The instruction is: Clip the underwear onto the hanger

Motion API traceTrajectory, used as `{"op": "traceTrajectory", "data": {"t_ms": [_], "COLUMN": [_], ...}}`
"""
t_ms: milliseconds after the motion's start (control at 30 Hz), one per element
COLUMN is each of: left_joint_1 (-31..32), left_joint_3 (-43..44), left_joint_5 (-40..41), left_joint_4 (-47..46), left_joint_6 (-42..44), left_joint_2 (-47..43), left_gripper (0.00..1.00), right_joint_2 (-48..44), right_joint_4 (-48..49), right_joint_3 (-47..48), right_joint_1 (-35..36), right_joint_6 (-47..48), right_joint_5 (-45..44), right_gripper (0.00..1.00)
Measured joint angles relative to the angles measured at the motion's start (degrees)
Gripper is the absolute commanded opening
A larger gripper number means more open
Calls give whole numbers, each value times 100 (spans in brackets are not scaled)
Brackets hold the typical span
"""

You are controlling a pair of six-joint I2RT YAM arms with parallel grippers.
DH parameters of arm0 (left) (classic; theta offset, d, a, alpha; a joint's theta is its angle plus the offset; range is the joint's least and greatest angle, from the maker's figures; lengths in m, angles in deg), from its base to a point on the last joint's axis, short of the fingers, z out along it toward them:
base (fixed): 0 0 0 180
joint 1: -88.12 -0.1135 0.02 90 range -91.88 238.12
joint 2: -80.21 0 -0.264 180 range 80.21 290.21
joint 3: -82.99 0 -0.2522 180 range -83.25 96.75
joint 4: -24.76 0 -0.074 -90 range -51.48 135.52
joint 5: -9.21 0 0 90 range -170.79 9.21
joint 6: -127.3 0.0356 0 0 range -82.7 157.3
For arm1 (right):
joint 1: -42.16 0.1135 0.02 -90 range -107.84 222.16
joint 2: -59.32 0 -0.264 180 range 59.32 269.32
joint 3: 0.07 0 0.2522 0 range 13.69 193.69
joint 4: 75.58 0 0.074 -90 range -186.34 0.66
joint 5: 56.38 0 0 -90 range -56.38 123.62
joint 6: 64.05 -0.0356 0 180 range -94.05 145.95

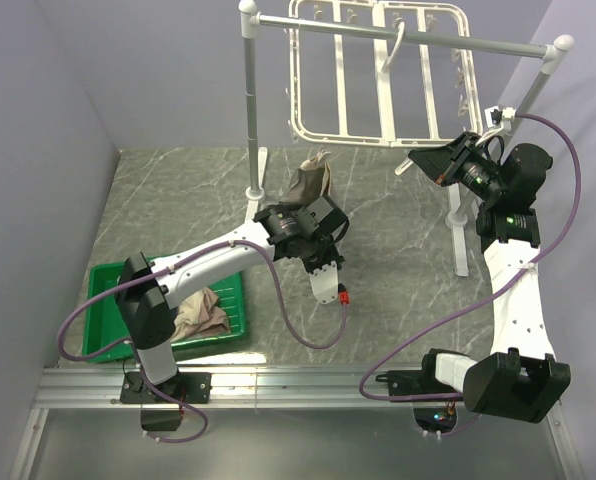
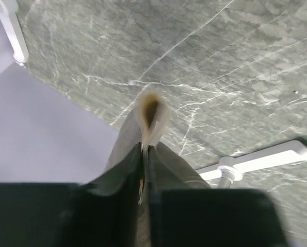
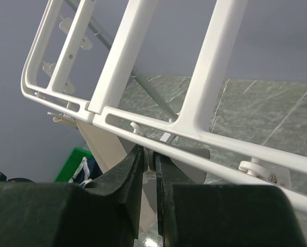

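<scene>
**A:** Left hand [image 2: 146, 157], clamped on a fold of the underwear [image 2: 123, 149], holds it clear of the desk [image 2: 231, 46], near the hanger [image 1: 386, 100] but apart from it. Do we count the pickup as done?

**B:** We judge so. Right hand [image 3: 149, 159] pinches something thin at the hanger's lower rail, seemingly a clip, though we cannot be sure. Nothing is clipped yet. The fabric must now be brought to a clip and fastened.
</scene>
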Motion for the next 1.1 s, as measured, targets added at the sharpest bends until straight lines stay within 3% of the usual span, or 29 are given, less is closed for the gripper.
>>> {"op": "traceTrajectory", "data": {"t_ms": [67, 200, 500, 1100], "left_joint_1": [0, 0, 0, -243], "left_joint_3": [0, 157, 2221, 2518], "left_joint_5": [17, -83, -839, -1051], "left_joint_4": [4, 131, 566, -905], "left_joint_6": [28, -33, -1165, -3130], "left_joint_2": [22, 98, 761, 776], "left_gripper": [0, 0, 0, 0], "right_joint_2": [0, 0, -7, -87], "right_joint_4": [0, 0, 0, -9], "right_joint_3": [0, 0, 0, -76], "right_joint_1": [0, 0, 0, 0], "right_joint_6": [2, 2, 4, 267], "right_joint_5": [0, -2, -2, -9], "right_gripper": [0, 0, 0, 0]}}
